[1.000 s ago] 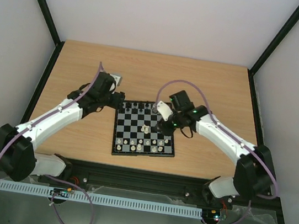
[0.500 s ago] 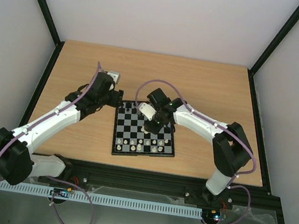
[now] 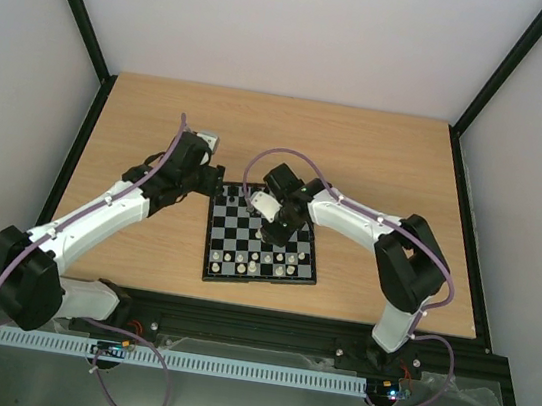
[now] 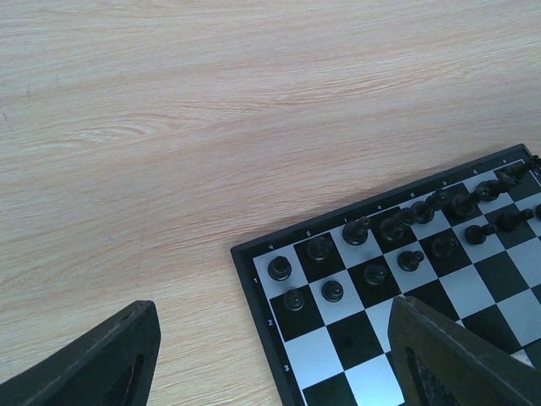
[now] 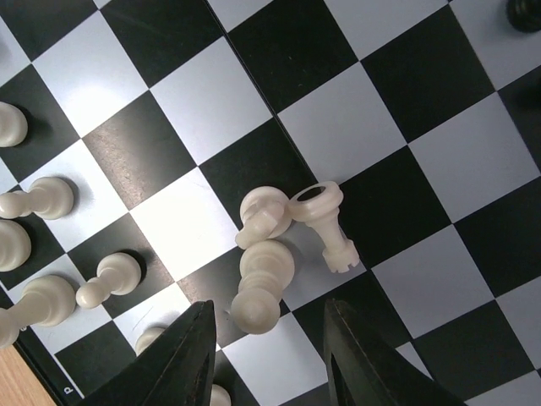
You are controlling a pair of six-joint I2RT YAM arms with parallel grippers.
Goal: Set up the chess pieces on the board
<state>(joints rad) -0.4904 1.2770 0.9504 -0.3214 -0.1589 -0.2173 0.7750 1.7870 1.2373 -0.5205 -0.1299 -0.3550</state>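
- Board (image 3: 231, 236): flat on the wooden table (image 3: 388, 159), toward its near edge, between the two arms.
- Black pieces (image 4: 372, 245): upright in two rows along the board's far edge. The left wrist view shows them filling the squares from the corner onward.
- White pieces (image 5: 42, 199): several stand on the squares toward the near edge. The right wrist view shows that some are pawns.
- Mid-board cluster (image 5: 264, 216): three white pieces close together. One of them, the toppled white piece (image 5: 325, 224), lies on its side with its hollow base showing and touches its neighbour.
- Right gripper (image 5: 269, 338): over the middle of the board, pointing down at the cluster. Its fingers (image 5: 190, 355) are spread, and the head of the nearest white piece (image 5: 258, 292) sits between the tips with a gap on each side. Nothing is pinched.
- Left gripper (image 4: 270, 338): at the board's far left corner, above the table and the corner squares. Its fingers (image 4: 110, 364) stand wide apart and hold nothing.
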